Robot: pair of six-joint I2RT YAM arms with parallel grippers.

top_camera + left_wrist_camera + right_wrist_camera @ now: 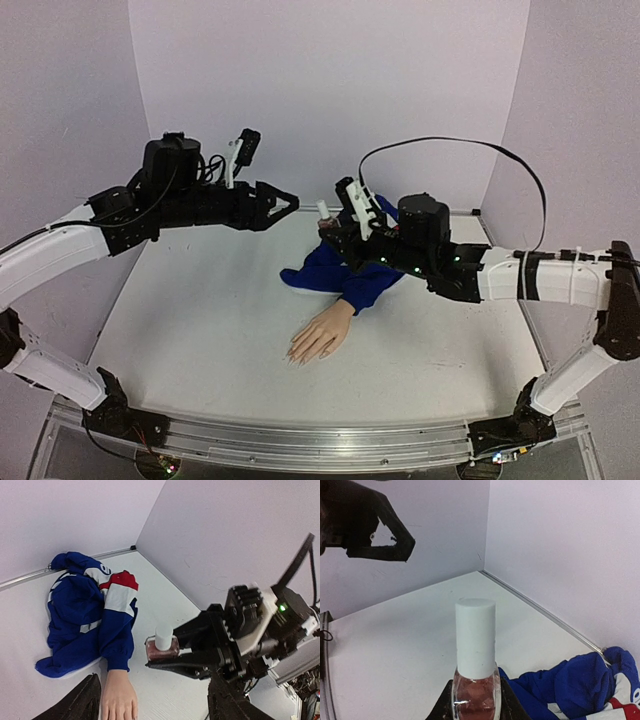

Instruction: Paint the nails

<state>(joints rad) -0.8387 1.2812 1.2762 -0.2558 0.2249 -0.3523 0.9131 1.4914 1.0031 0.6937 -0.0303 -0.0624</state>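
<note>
The beige mannequin hand (322, 334) lies palm down on the table, its blue sleeve (352, 272) running back from it. Its nails (299, 354) are at the fingertips, pointing toward the near edge, too small to make out in detail. My right gripper (325, 224) is shut on a small pinkish polish bottle (475, 695) with a white cap (476, 635), held upright above the sleeve's far end. My left gripper (286, 206) is open and empty in the air, just left of the bottle (162, 647). The left wrist view shows the hand's back (119, 697).
The sleeve belongs to a bunched blue, white and red jacket (92, 605) near the middle of the back edge. Lilac walls close in the table at the back and both sides. The right arm (520, 275) reaches in from the right.
</note>
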